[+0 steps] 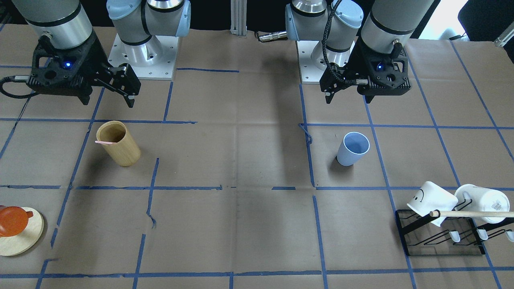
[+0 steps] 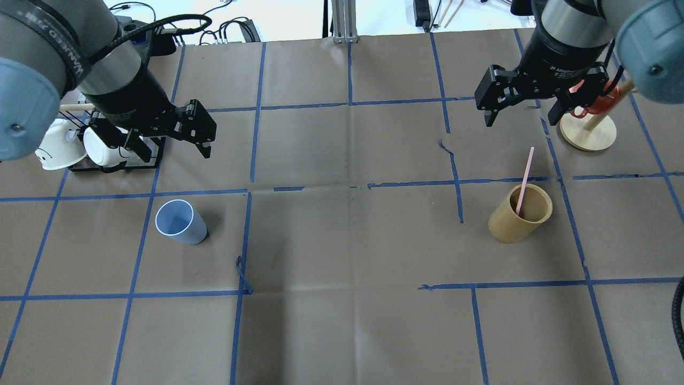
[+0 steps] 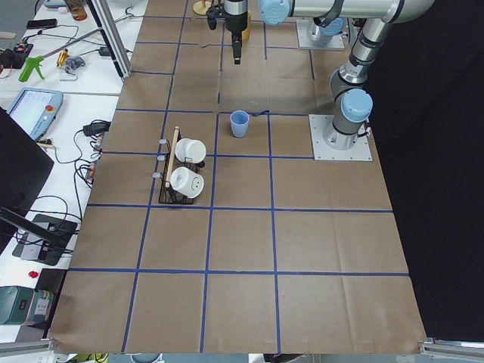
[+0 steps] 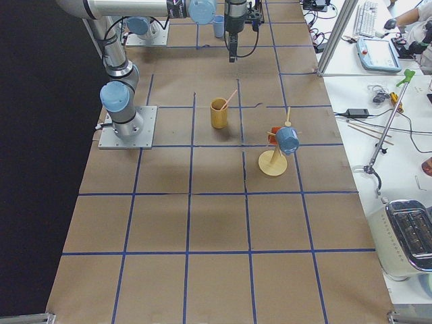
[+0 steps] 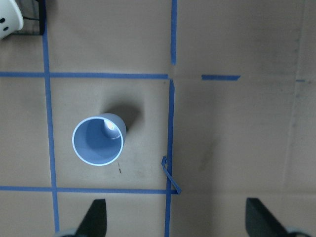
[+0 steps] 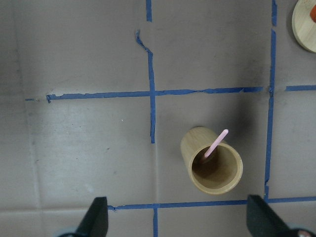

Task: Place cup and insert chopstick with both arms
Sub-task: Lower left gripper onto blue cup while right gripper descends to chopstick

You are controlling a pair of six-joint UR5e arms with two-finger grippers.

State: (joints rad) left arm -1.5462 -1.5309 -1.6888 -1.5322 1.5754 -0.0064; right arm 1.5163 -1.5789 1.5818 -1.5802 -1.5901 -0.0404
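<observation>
The light blue cup [image 2: 180, 222] stands upright on the table on my left side; it also shows in the front view [image 1: 353, 148] and the left wrist view [image 5: 98, 140]. My left gripper [image 2: 173, 152] is open and empty, hovering above and beyond the cup. One pale pink chopstick [image 2: 524, 179] leans inside a tan wooden cylinder [image 2: 521, 214] on my right side, and shows in the right wrist view [image 6: 216, 143]. My right gripper [image 2: 521, 118] is open and empty, high above and beyond the cylinder.
A black rack [image 2: 115, 167] with white mugs [image 2: 59, 152] and a long wooden dowel [image 1: 470, 214] stands at the far left. A round wooden stand [image 2: 588, 133] with an orange-red cup [image 1: 12, 220] stands at the far right. Blue tape lines cross the brown table.
</observation>
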